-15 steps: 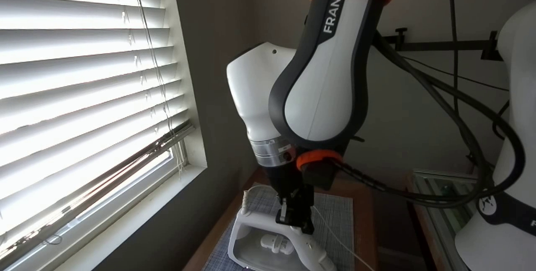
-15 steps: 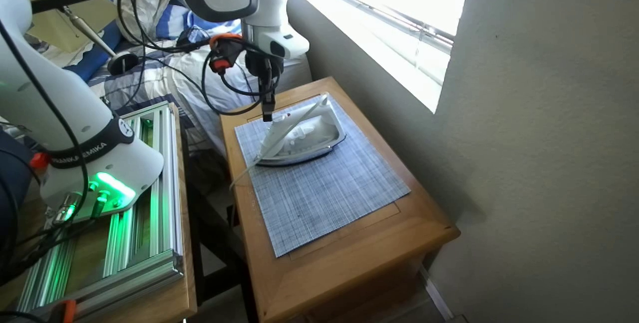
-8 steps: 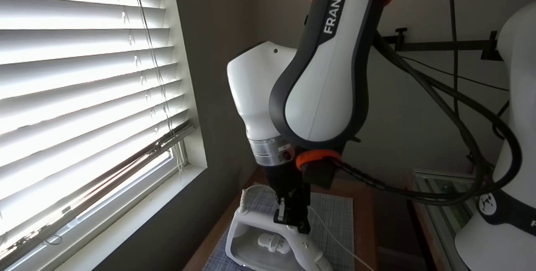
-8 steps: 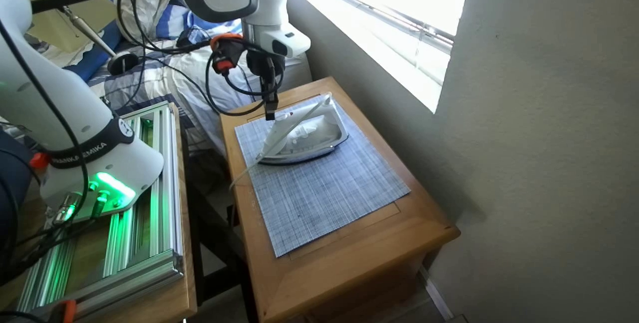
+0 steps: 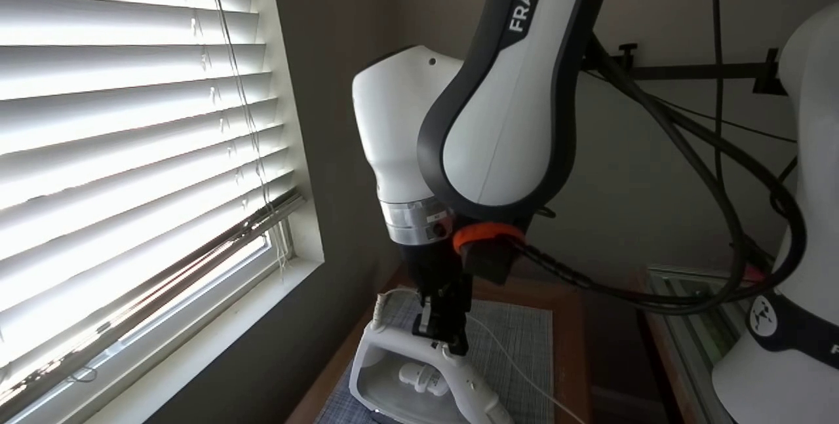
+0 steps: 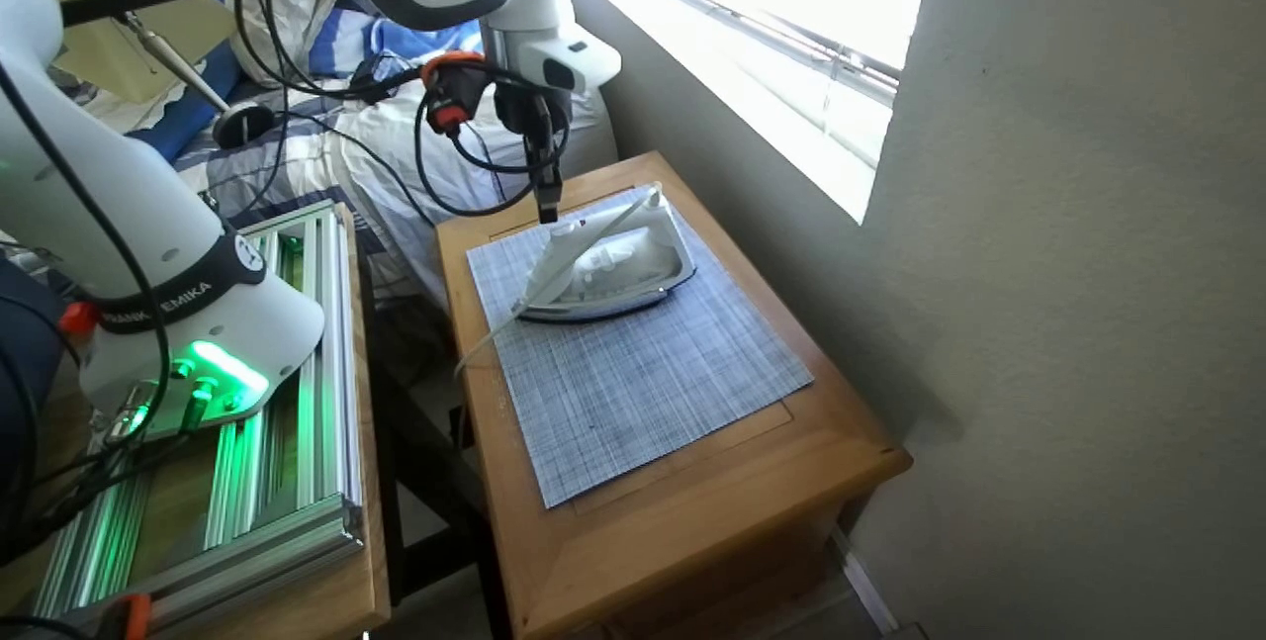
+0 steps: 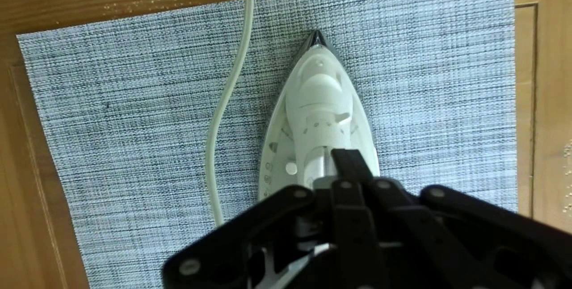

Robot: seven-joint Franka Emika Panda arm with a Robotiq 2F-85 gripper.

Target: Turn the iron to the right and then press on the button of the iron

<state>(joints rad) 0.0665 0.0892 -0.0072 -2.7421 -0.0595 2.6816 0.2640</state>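
"What do we see in the wrist view, left to right?"

"Grained wood table [image 7: 27, 217], woven grey-blue mat [image 7: 134, 146], a smooth curving cord [image 7: 210, 155], then the iron [image 7: 319, 101] — white plastic, tapering to a shiny point, flat on the mat."

"And the jaws?"

"Our gripper [image 7: 351, 164] has them together, by the front of the iron's arched handle [image 5: 403, 343] — touching or not, we can't tell."
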